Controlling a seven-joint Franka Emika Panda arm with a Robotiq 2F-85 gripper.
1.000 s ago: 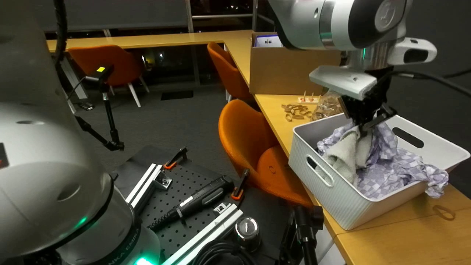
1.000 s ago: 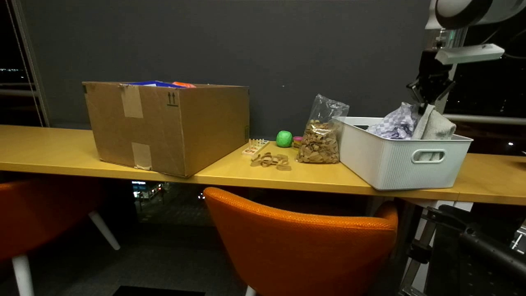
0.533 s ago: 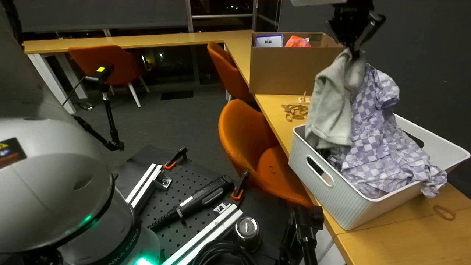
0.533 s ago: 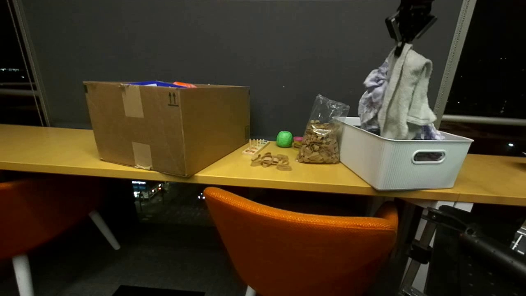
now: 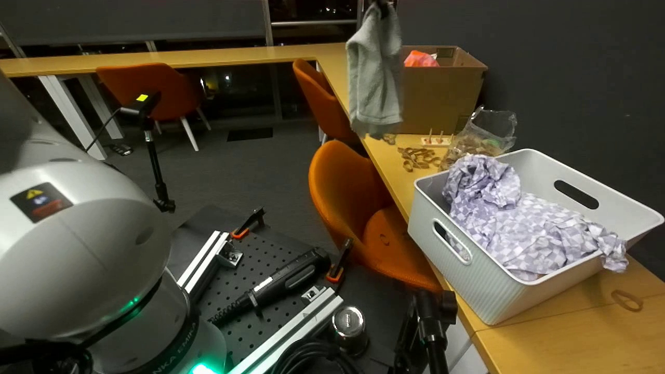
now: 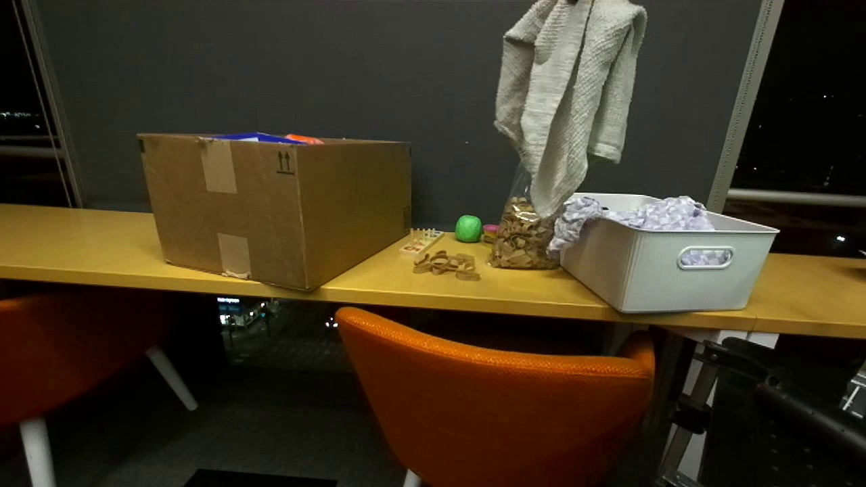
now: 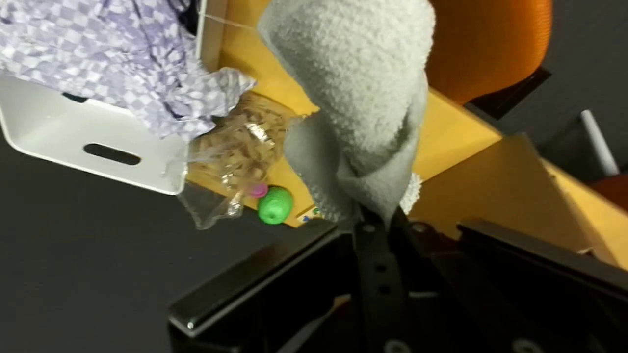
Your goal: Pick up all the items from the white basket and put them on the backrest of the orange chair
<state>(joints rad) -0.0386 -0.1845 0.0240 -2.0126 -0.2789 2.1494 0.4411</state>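
Note:
My gripper point(image 7: 385, 215) is shut on a light grey towel point(image 7: 363, 83), which hangs down from the fingertips. In both exterior views the towel point(image 5: 375, 72) point(image 6: 572, 88) hangs in the air above the table, clear of the basket; most of the gripper is out of frame there. The white basket point(image 5: 467, 280) point(image 6: 697, 291) stands on the table. A purple-white checked cloth point(image 5: 535, 223) point(image 6: 670, 215) lies crumpled in it and hangs over its rim. Something dark shows beneath the cloth in the wrist view. The orange chair point(image 5: 343, 182) point(image 6: 500, 399) stands at the table, its backrest facing away from it.
A cardboard box point(image 6: 237, 210) stands on the table point(image 6: 379, 292). Near the basket are a clear bag of brown pieces point(image 6: 524, 237), loose brown rings point(image 6: 446, 264), a green ball point(image 6: 468, 228) and a peg toy point(image 5: 435, 141). A black stand point(image 5: 431, 332) rises beside the chair.
My gripper has risen out of the basket with the towel and swung left in both exterior views. The checked cloth was pulled up alongside, then dropped back into the basket.

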